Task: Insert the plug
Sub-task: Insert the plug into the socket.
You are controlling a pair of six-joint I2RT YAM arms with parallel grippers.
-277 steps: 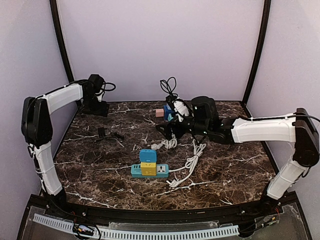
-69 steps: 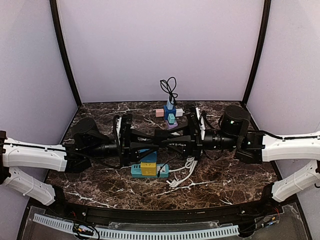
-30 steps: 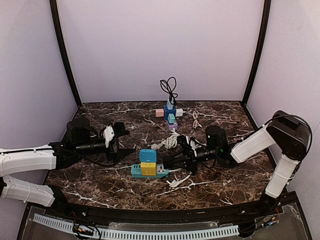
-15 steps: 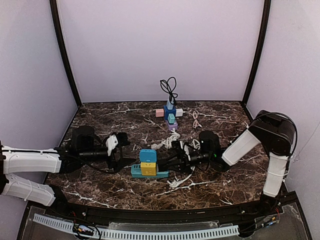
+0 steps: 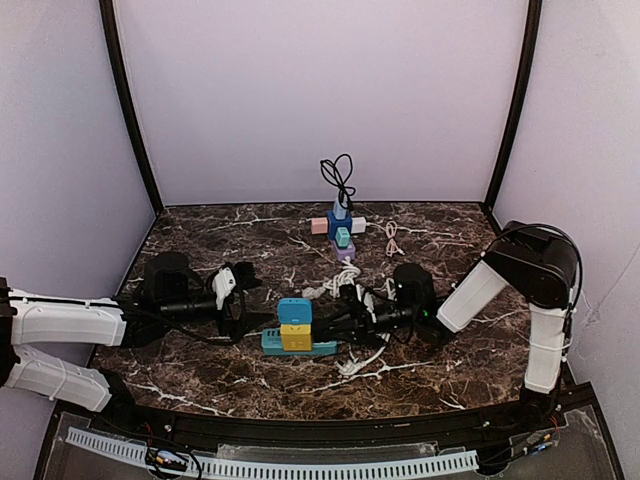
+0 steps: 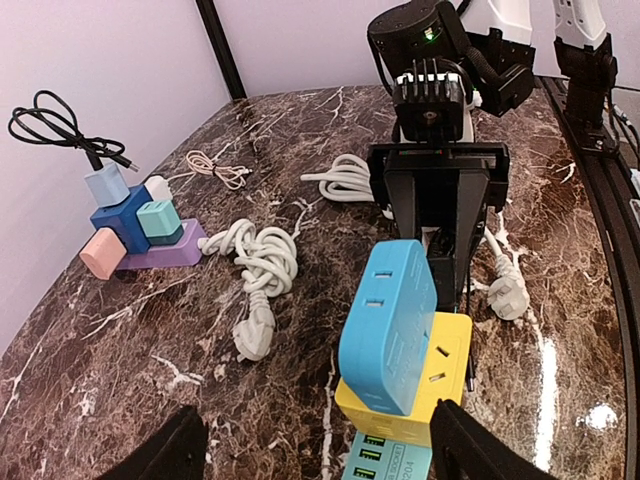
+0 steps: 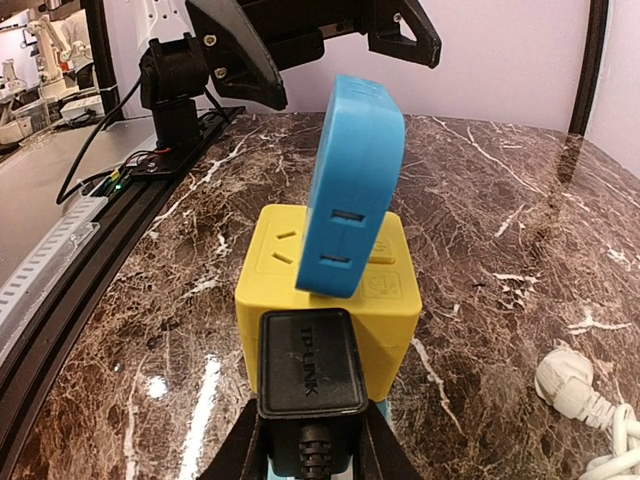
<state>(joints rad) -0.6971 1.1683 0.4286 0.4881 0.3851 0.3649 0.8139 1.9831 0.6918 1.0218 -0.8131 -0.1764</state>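
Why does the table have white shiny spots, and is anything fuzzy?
Left wrist: glare makes a white spot on the marble table at the right; the wrist's own fingers at the bottom look dark and soft. Right wrist: glare spots left of the yellow adapter; the label on the black plug is readable. Top external: even light, no strong glare.

Enclosure: plain pale lilac back wall (image 5: 320,90), with matching left side wall (image 5: 50,150) and right side wall (image 5: 595,130). A black left post (image 5: 128,100) and black right post (image 5: 515,100) stand at the rear corners.

Counter (image 5: 200,370): glossy dark brown marble pattern with white veining. A black rail (image 5: 300,432) runs along its near edge, with a white slotted strip (image 5: 300,468) just in front.

Light is even and diffuse; a soft glare patch (image 6: 600,415) lies on the counter.
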